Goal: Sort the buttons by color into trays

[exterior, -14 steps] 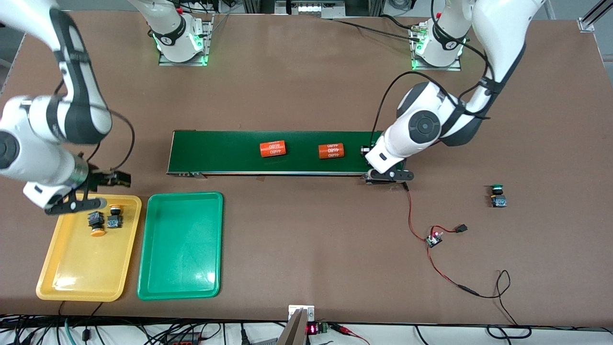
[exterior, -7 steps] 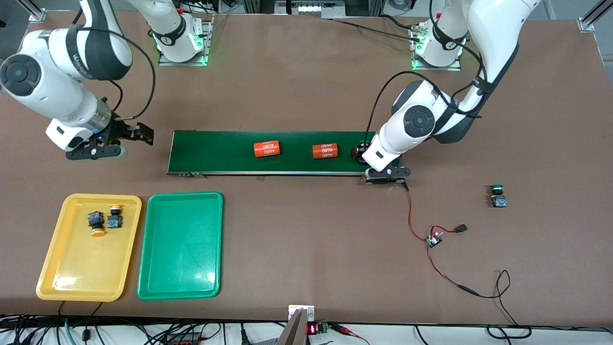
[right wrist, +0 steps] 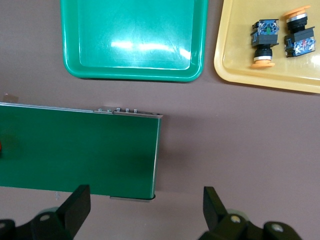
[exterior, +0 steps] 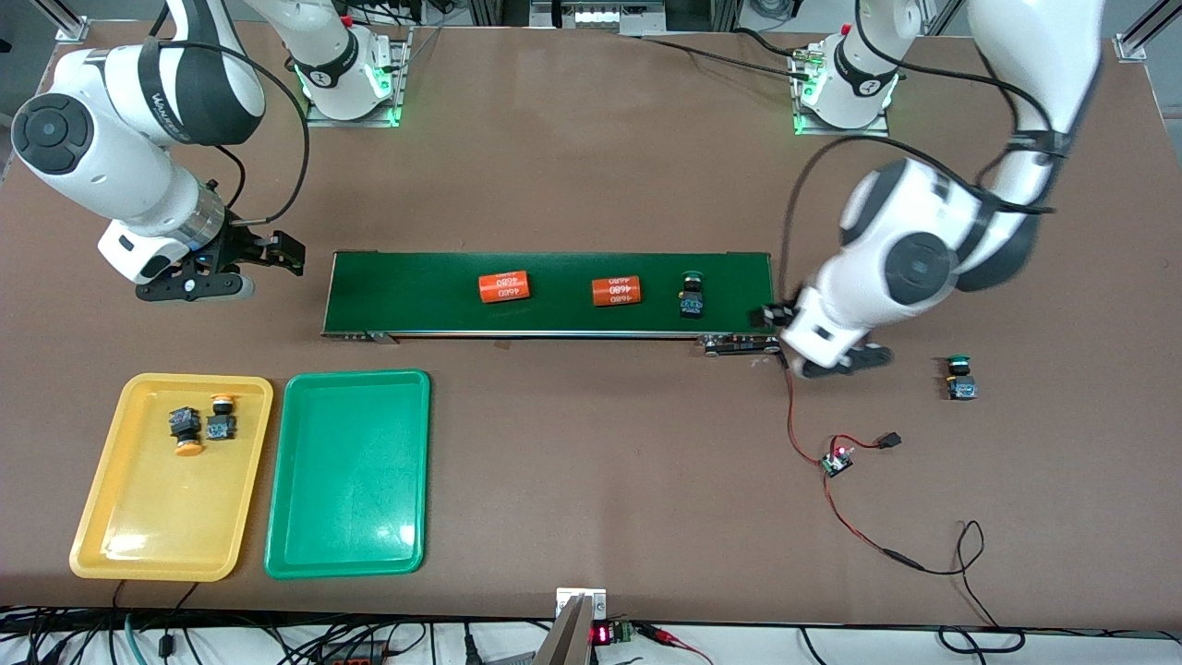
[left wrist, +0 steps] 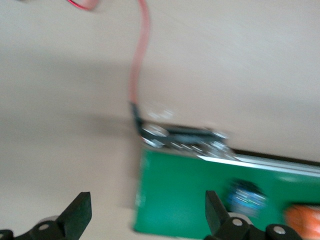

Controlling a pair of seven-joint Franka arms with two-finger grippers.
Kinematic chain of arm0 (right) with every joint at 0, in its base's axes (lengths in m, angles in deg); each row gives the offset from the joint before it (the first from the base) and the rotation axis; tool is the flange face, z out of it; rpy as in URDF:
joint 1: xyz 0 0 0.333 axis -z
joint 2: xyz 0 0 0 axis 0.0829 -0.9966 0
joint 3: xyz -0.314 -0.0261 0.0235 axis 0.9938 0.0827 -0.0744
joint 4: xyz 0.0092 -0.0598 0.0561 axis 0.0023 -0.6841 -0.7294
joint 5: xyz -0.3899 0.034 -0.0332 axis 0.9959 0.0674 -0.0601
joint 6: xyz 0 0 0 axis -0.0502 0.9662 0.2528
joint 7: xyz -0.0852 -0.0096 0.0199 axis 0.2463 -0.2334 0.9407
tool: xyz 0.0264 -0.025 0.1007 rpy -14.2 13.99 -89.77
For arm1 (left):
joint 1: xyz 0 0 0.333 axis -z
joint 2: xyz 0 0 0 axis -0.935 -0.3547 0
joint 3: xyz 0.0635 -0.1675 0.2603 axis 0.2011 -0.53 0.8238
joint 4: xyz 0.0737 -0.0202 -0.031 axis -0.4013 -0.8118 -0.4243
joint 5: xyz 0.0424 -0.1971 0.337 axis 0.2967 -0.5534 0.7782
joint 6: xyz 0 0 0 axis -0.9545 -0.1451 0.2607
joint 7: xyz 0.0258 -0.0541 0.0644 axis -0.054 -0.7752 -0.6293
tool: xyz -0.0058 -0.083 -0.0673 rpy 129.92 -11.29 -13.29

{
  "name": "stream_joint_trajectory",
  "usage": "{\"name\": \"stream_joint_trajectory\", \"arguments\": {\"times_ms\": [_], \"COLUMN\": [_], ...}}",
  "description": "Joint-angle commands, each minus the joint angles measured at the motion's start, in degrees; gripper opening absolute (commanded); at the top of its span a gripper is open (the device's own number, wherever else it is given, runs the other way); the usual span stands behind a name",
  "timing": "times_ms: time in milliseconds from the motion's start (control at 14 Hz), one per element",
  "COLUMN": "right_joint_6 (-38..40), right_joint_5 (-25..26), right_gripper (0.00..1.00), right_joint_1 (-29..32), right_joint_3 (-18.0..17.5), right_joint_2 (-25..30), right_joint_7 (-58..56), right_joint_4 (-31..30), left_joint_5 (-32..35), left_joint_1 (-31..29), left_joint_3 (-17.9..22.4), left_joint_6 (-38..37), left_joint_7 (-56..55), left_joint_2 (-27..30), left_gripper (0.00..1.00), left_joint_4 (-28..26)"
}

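Both yellow-capped push-buttons (exterior: 201,425) lie in yellow plastic tray (exterior: 111,517). Green plastic tray (exterior: 305,545) empty. One green-capped push-button (exterior: 691,294) rides dark-green conveyor belt (exterior: 416,291); second green-capped button (exterior: 960,377) sits on brown surface (exterior: 591,462) toward left arm's end.

My left gripper (exterior: 771,317), fingers apart, empty, over belt end. My right gripper (exterior: 288,254), fingers apart, waits beside belt's tray end.

Step in hand, I judge: green buttons. Next: left fetches surface button, right picks belt button on arrival, drops it in green tray.

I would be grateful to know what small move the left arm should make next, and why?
Probably move the open left gripper over the green button on the table and descend on it. The other green button already rides the conveyor belt, the green tray holds nothing, and the right gripper waits by the belt's end.
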Motion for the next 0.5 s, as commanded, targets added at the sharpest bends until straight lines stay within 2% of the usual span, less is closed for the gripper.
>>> {"name": "stream_joint_trajectory", "arguments": {"times_ms": [0,143,430], "right_joint_6": [-0.2,-1.0,-4.5], "right_joint_5": [-0.5,-0.8,-0.8], "right_gripper": [1.0,1.0,1.0], "right_joint_1": [-0.9,-3.6,-10.9], "right_joint_3": [0.2,0.2,0.2], "right_joint_2": [0.6,0.0,-2.7], "right_joint_7": [1.1,3.9,14.0], "right_joint_4": [-1.0,-1.0,-1.3], "left_joint_5": [0.9,0.8,0.8], "left_joint_1": [-0.4,-0.5,-0.6], "left_joint_3": [9.1,15.4,25.2], "left_joint_6": [-0.8,1.3,14.5], "left_joint_7": [15.7,25.2,33.8], "left_joint_2": [-0.6,-1.3,-6.0], "left_gripper": [1.0,1.0,1.0], "left_joint_4": [1.8,2.0,1.7]}}
